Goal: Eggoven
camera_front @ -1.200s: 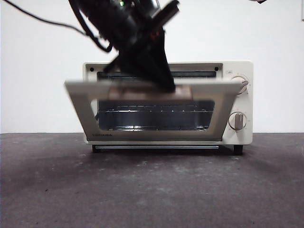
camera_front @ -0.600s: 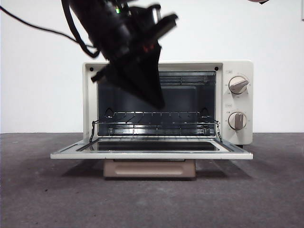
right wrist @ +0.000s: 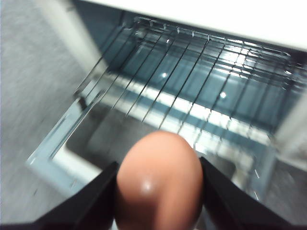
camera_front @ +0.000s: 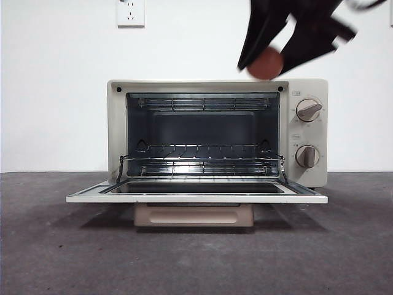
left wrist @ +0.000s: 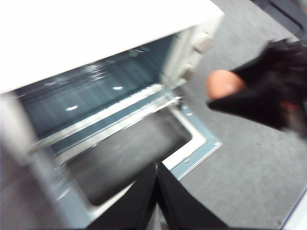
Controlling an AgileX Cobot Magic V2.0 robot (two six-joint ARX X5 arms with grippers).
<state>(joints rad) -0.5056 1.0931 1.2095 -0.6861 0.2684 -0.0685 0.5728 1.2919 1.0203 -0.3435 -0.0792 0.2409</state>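
Note:
The cream toaster oven (camera_front: 307, 86) stands with its glass door (camera_front: 196, 198) folded flat down, and its wire rack (camera_front: 199, 161) shows inside. Just above the oven's top edge, left of the dial panel, my right gripper (camera_front: 267, 61) is shut on the reddish-brown egg (camera_front: 265, 63). In the right wrist view the egg (right wrist: 158, 184) sits between both jaws, over the open door and rack (right wrist: 192, 91). In the left wrist view my left gripper (left wrist: 156, 167) is shut and empty above the open door (left wrist: 192, 153); the egg (left wrist: 224, 84) shows in the other gripper.
Two grey dials (camera_front: 307, 110) sit on the oven's right panel. The tan handle (camera_front: 193, 215) hangs under the lowered door. A wall socket (camera_front: 130, 12) is on the white wall behind. Dark grey tabletop (camera_front: 196, 264) lies in front.
The oven door came down from half open to flat. The left arm that pulled it has left the front view. The right gripper with the egg has come in at the upper right.

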